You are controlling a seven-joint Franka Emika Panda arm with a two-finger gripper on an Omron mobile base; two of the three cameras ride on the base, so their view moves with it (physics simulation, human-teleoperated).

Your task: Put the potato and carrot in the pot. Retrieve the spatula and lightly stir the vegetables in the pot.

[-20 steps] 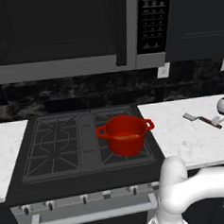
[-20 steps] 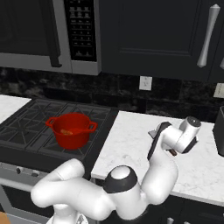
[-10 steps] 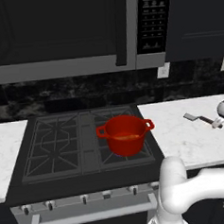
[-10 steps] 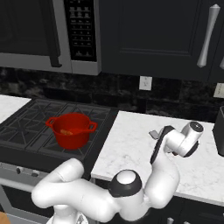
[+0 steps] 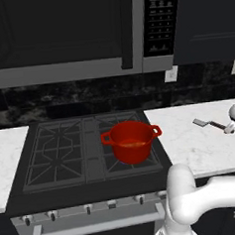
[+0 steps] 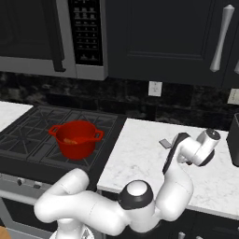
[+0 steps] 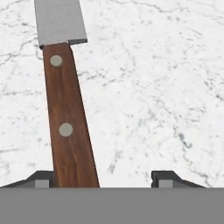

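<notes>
the spatula (image 7: 65,127) is being shown with a brown riveted handle and flat grey blade, lying on the white marbled desk (image 7: 153,87). the fingers (image 7: 167,178) are being held apart, the handle beside the left one.

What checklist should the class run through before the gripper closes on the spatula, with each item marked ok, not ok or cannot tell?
1. Vegetables in the pot: ok, something orange and pale lies inside; which piece is which cannot be told.
2. Spatula within reach: ok, it lies flat on the white counter under the hand.
3. Gripper open: ok, the finger tips stand wide apart.
4. Handle between the fingers: ok, but off centre, close against one tip.
5. Handle touched yet: cannot tell.
6. Pot upright on the stove: ok.
</notes>
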